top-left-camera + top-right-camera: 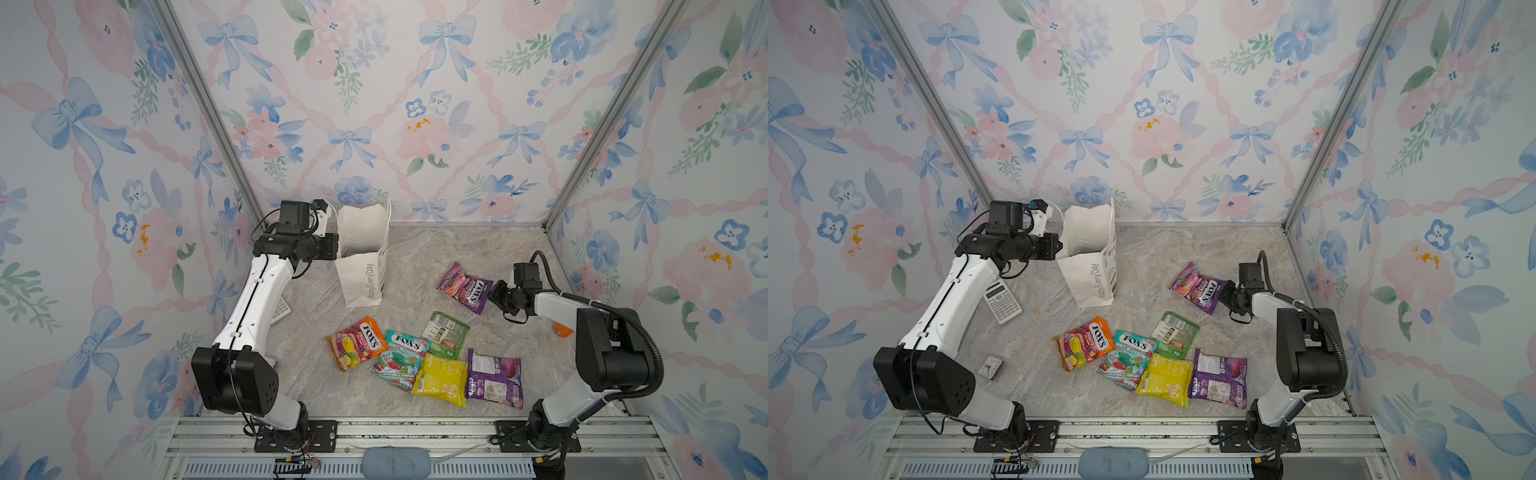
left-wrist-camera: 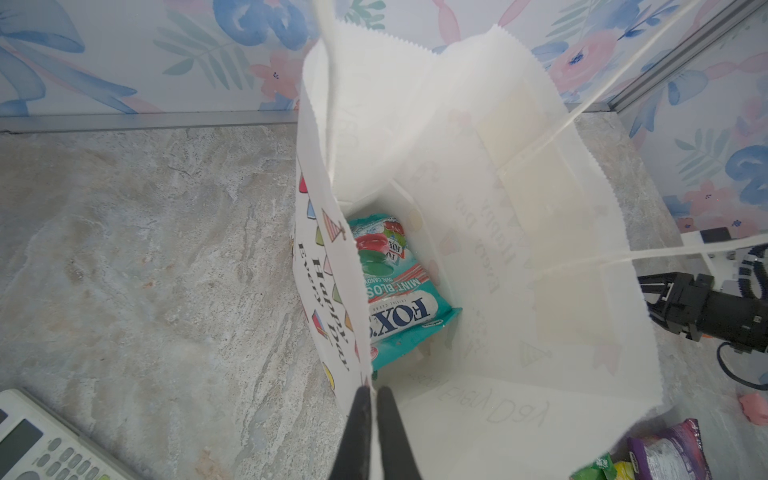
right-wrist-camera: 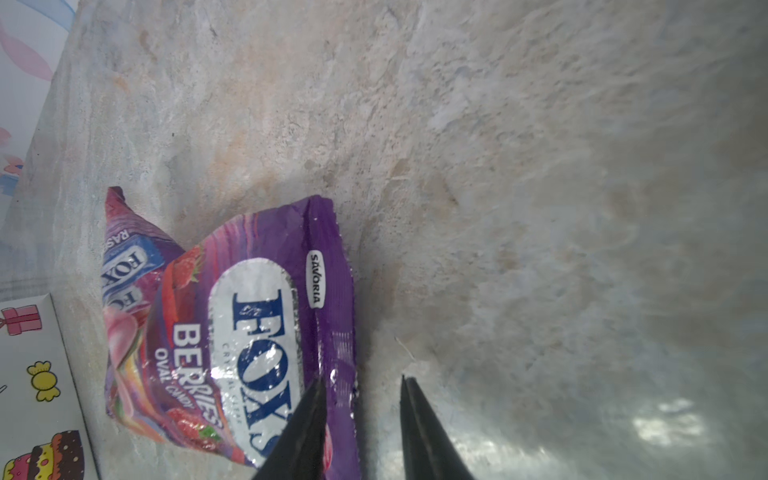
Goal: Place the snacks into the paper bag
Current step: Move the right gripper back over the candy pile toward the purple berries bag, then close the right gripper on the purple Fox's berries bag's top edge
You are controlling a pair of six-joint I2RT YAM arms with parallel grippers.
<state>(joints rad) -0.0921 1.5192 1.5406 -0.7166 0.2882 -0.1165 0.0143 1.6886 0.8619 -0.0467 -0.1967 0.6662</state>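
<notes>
The left pincer [image 2: 372, 388] pinches the rim of the paper bag [image 1: 361, 274], which stands at the table's [image 1: 436, 257] rear with a teal packet [image 2: 395, 286] inside. The right pincer [image 3: 361, 380], jaws apart, straddles the edge of a purple packet [image 3: 257, 332] lying right of the bag.

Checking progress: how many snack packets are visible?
7: one teal packet inside the paper bag; a purple Berries packet at the right gripper; orange, teal, green, yellow and purple-backed packets clustered on the table. More may hide.
</notes>
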